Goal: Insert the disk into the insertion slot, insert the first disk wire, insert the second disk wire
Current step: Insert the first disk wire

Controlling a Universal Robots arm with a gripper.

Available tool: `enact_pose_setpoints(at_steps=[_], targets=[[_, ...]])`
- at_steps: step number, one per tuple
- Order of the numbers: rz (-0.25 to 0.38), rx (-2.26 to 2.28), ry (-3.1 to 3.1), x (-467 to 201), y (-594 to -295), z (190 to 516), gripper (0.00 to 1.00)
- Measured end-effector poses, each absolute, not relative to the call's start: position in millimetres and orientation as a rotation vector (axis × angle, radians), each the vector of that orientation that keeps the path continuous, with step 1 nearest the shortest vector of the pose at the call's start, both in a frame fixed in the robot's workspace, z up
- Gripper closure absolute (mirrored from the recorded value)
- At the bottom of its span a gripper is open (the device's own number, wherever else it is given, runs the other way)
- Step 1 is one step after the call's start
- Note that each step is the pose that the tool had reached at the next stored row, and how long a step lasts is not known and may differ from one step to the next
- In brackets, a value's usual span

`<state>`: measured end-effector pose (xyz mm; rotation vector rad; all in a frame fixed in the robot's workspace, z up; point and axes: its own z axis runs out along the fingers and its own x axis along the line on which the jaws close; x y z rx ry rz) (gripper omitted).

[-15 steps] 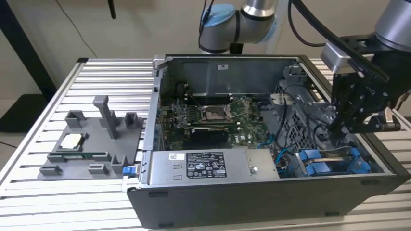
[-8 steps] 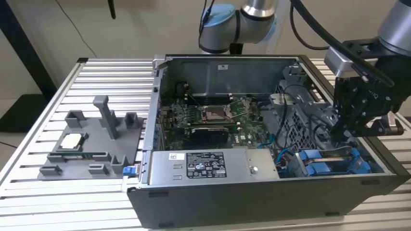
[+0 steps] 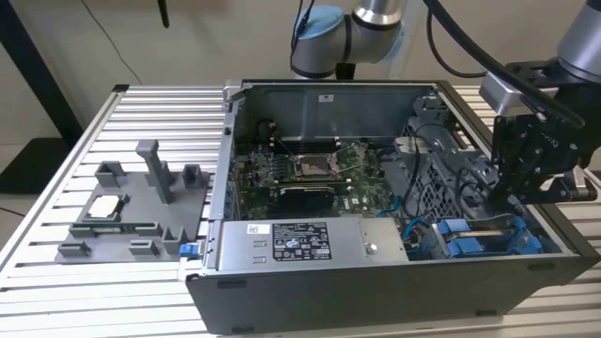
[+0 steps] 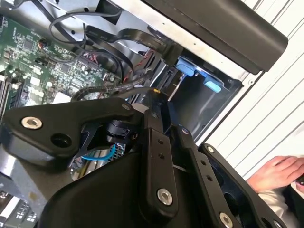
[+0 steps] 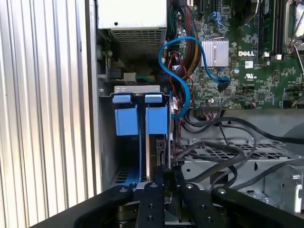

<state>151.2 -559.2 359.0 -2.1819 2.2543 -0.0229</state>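
The disk (image 5: 157,145) stands edge-on in the drive bay at the front corner of the open computer case (image 3: 376,296), on the exterior view's right. Its blue carrier (image 3: 488,238) shows two blue tabs (image 5: 156,118) at the end away from me. My gripper (image 3: 500,205) hangs just beside that bay, its fingers (image 5: 155,186) drawn together among the black wires next to the disk's end. Whether anything lies between them is hidden. A blue wire (image 5: 183,71) and several black wires (image 5: 223,142) loop beside the bay. In the second wrist view the gripper (image 4: 156,97) points at the bay among the black wires.
The silver labelled power-supply box (image 3: 310,243) lies beside the bay, with the motherboard (image 3: 310,169) behind it. A grey fixture plate (image 3: 131,211) with posts sits on the slatted table at the exterior view's left. A person's hand (image 4: 280,171) rests outside the case.
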Motion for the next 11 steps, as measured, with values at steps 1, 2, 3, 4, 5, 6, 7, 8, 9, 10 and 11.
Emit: enact_pose_setpoints(at_steps=[1,2,3,4,5,6,7,8,9,10,11], targets=[[-0.022,-2.185,2.258,152.2,-559.3,358.5,0.81],[-0.019,-2.188,2.260,152.9,-559.2,357.8,0.81],[-0.016,-2.190,2.262,153.4,-559.2,357.0,0.81],[-0.013,-2.192,2.264,153.8,-559.2,356.1,0.81],[-0.010,-2.194,2.266,154.1,-559.2,355.1,0.81],[-0.008,-2.196,2.268,154.1,-559.2,354.1,0.81],[-0.007,-2.196,2.269,154.1,-559.3,353.1,0.81],[-0.007,-2.196,2.268,154.3,-559.2,352.5,0.81],[-0.007,-2.196,2.268,154.5,-559.2,352.0,0.81],[-0.007,-2.196,2.268,154.7,-559.2,351.4,0.81],[-0.007,-2.196,2.268,155.4,-559.2,350.8,0.81]])
